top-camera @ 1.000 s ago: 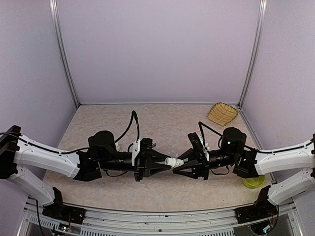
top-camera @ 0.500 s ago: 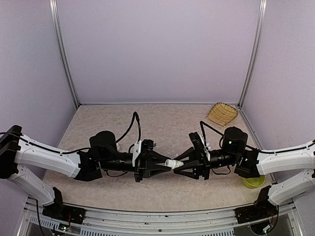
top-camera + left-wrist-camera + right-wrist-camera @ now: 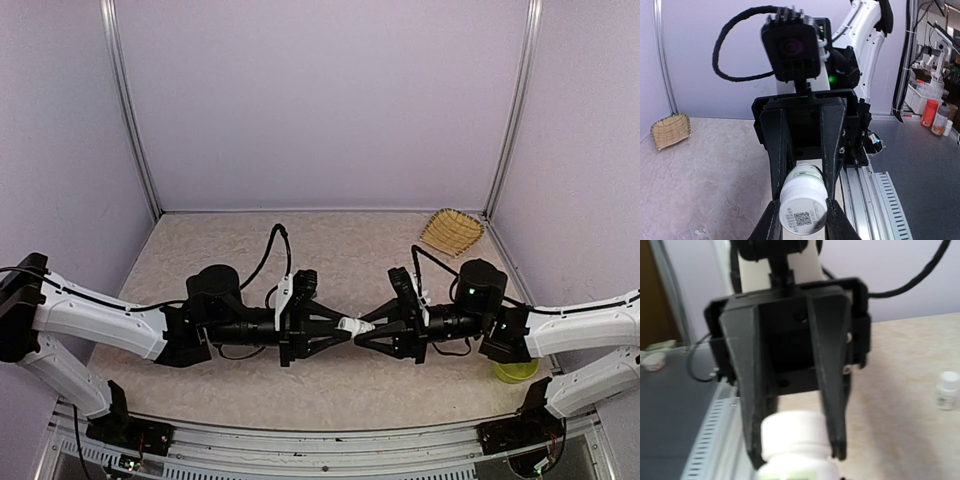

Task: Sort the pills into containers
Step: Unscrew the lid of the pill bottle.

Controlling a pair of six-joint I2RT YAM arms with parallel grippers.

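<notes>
A white pill bottle with a green label hangs level in the air between my two grippers, above the middle of the table. My left gripper is shut on its white cap, which shows a printed code in the left wrist view. My right gripper is shut on the bottle's body; its fingers flank the labelled part. In the right wrist view the cap sits between the left gripper's fingers. No pills and no compartment box can be made out.
A woven straw basket lies at the far right corner. A lime-green bowl stands under my right arm near the front edge. A small white bottle stands on the table. The front rail runs along the near edge.
My left gripper has rolled about its own axis while shut on the cap. Both grippers and the bottle have drifted slightly right. The right gripper's hold has tightened.
</notes>
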